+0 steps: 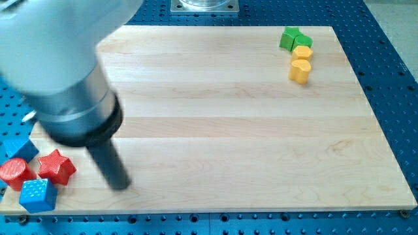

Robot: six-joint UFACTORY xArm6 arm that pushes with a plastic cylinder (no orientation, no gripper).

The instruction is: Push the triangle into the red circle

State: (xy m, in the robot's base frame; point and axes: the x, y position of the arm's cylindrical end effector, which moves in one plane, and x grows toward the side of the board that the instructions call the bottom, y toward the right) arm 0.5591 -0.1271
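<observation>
Red circle [14,170] sat lower left, touching red star [56,166], my tip [121,185] just right, triangle just above the circle, no gripper fitted.

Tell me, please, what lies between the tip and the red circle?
In the camera view, the red star lies between my tip and the red circle.

Red circle: red round plastic block [13,171], standing upright with its flat face up, in the lower left of the frame.
Triangle: blue angular plastic block [17,149], exact shape unclear, lying just above the red one and apparently touching it.
</observation>
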